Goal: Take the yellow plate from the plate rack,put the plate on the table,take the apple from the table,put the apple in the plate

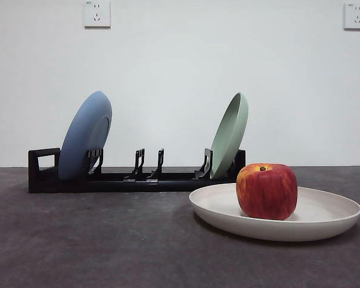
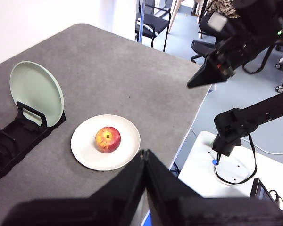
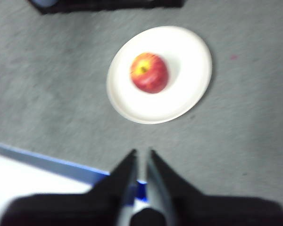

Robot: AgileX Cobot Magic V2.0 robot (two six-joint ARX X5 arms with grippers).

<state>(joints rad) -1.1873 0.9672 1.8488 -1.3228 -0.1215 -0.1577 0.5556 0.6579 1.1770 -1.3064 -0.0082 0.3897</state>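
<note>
On table (image 1: 96,246), near right: yellow plate (image 1: 324,213) lies flat, apple (image 1: 267,191) upright on it, left of plate centre. Behind, plate rack (image 1: 117,179) holds blue plate (image 1: 85,135) at left end, green plate (image 1: 230,134) at right end, both tilted; middle slots bare. Left gripper (image 2: 145,157) high above table edge, jaws closed together, holding nothing. Right gripper (image 3: 141,157) raised near plate, jaws nearly closed, holding nothing.

plain white wall (image 1: 180,72) with two sockets (image 1: 96,13), black chairs (image 2: 153,23) on grey-blue floor (image 2: 254,108)
</note>
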